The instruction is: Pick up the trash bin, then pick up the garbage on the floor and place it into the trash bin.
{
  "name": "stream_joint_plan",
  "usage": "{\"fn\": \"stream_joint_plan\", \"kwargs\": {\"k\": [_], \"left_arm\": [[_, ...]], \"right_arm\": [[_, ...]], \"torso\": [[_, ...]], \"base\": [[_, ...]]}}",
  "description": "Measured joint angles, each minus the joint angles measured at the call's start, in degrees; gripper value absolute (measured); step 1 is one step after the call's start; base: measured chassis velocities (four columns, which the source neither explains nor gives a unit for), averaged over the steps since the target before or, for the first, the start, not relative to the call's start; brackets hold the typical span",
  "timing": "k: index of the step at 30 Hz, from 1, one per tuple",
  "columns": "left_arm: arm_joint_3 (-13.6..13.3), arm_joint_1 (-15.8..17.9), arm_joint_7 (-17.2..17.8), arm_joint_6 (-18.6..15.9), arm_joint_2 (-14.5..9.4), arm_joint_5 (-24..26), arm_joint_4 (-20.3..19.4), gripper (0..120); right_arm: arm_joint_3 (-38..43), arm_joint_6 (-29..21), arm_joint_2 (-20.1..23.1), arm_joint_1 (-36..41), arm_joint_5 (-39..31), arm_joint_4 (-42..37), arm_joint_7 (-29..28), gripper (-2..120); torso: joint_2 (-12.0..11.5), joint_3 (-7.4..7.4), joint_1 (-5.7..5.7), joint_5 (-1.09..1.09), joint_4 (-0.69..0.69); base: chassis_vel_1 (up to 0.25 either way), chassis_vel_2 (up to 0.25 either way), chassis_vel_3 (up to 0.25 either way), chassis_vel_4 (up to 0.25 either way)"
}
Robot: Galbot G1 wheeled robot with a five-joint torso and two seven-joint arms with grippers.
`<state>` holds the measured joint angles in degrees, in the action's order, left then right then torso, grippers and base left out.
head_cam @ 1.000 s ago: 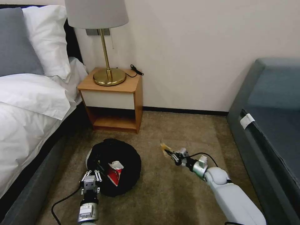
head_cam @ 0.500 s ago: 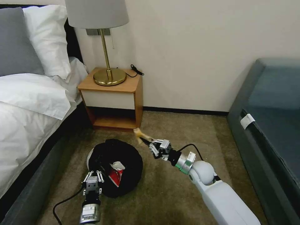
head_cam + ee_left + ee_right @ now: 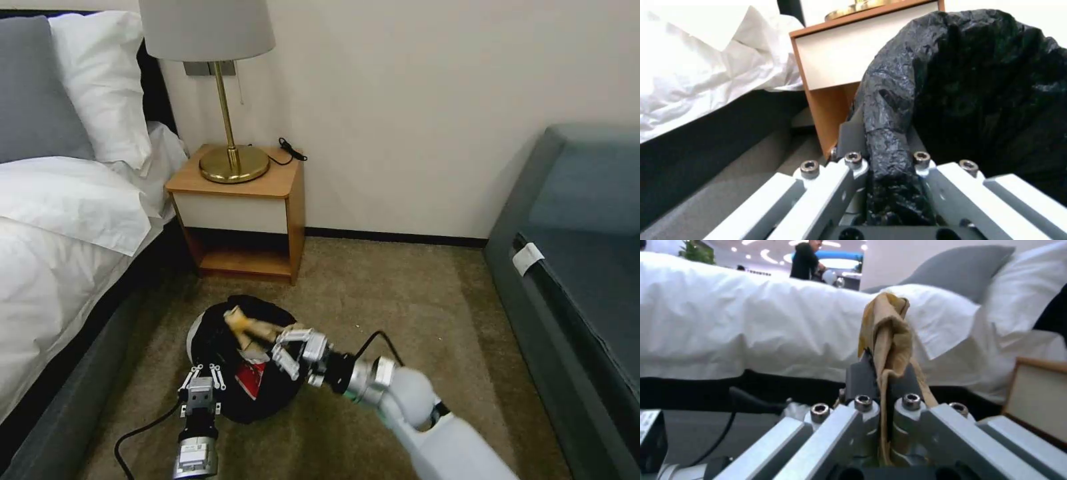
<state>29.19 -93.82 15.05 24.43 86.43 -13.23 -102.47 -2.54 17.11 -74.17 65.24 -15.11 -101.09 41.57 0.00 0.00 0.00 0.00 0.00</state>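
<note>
- The banana peel is clamped in our right claw (image 3: 283, 347); in the right wrist view the peel (image 3: 886, 336) runs up between the two dark pads, which are pressed tight on it.
- We judge the peel sits just over the trash bin (image 3: 243, 357), above its far half, with the claw itself reaching in over the bin's near right edge.
- The bin is held up off the carpet just ahead of our left claw (image 3: 200, 390), which is clenched on the bin's near rim; the left wrist view shows a roll of the black bag (image 3: 889, 133) pinched between its pads.
- Inside the bin, a red-white snack bag (image 3: 252, 373) lies just below the right claw, and something pale sits beside it that we cannot identify. We cannot see the rest of the bin's floor.
- Risk: the peel is light and sticks out beyond the pads toward the far rim. If we let go while it hangs past the opening, it could land on the carpet between the bin and the nightstand (image 3: 243, 213).
- Risk: the peel is folded deep between the pads, so it may cling to one pad instead of dropping.
- Risk: the right claw is close to the bag's loose edge. A low or sideways move could snag the plastic and tug the rim from the left claw.
- Risk: the left claw grips mostly bag, we think, so the liner could slip.
</note>
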Motion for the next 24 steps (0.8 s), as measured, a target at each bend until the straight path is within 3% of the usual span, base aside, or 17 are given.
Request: {"fn": "stream_joint_plan", "kwargs": {"k": [13,24], "left_arm": [[-1.6,-0.1,0.7,-0.7,0.8,-1.1,-0.6,3],[-1.7,-0.2,0.8,-0.8,0.9,-1.0,-0.9,3]], "right_arm": [[1.6,3.7,-7.5,-1.6,3.6,9.8,1.0,0],[2.6,6.2,-9.9,-4.7,5.0,18.8,1.2,0]], "torso": [[0.0,0.0,0.0,0.0,0.0],[0.0,0.0,0.0,0.0,0.0]], "base": [[0.0,0.0,0.0,0.0],[0.0,0.0,0.0,0.0]]}}
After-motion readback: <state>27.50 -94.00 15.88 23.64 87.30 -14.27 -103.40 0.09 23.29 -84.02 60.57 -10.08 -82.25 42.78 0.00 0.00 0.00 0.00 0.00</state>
